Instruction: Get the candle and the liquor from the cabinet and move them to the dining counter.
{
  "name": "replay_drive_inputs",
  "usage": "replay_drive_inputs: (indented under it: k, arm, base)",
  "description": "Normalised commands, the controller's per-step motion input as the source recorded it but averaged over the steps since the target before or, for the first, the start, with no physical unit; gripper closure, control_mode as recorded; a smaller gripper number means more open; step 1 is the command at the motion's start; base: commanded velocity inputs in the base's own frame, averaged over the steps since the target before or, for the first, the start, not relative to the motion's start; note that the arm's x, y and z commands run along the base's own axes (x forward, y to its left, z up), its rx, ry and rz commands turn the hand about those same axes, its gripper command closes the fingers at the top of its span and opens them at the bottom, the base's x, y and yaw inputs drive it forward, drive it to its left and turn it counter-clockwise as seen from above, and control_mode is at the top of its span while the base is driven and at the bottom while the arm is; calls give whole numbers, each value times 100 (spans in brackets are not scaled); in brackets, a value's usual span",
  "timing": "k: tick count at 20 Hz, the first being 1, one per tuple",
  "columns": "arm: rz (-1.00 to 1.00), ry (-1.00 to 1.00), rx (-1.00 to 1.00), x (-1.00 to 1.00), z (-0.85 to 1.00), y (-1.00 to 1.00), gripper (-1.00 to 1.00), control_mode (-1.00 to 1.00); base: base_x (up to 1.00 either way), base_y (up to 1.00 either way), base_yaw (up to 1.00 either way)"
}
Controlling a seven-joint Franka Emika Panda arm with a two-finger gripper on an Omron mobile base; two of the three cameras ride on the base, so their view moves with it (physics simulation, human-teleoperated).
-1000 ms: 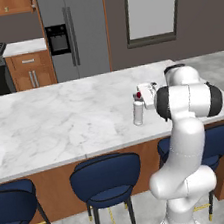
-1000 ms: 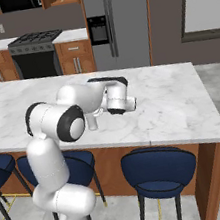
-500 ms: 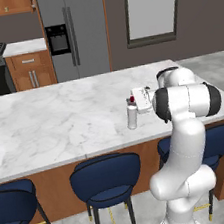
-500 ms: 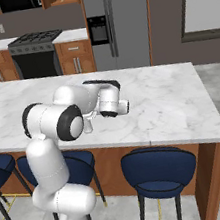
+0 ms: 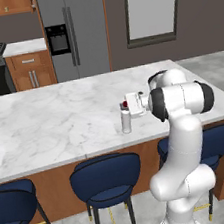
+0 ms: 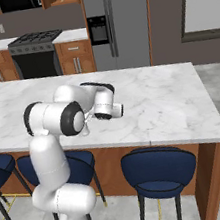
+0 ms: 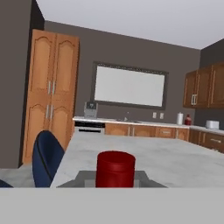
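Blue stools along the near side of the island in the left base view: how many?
3: one stool at the left edge, one in the middle, one partly behind the arm. More may sit out of frame.

A steel fridge (image 5: 75,36) stands well beyond the jaws against the dark back wall, with a black stove (image 6: 37,56) beside it past a low wooden cupboard (image 5: 30,70). Navy stools (image 5: 105,178) sit below the jaws. A framed white window (image 7: 130,85) lies ahead of them, and a tall wooden pantry (image 7: 50,94) is off to one side.
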Motion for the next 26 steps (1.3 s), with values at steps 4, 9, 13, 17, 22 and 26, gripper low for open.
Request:
replay_drive_inputs:
  k: [4, 9, 13, 17, 22, 26]
  arm:
    - [0, 0, 0, 33, -4, 13, 100, -100]
    - [-2, 0, 0, 22, 0, 0, 100, -100]
    - [-2, 0, 0, 23, 0, 0, 100, -100]
    - [-2, 0, 0, 19, -2, 0, 100, -100]
    - [-3, 0, 0, 30, -2, 0, 100, -100]
    - [-2, 0, 0, 31, 0, 0, 100, -100]
  base:
    - [0, 0, 0]
    - [0, 0, 0]
    - [0, 0, 0]
    - [0, 0, 0]
    - [0, 0, 0]
    - [0, 0, 0]
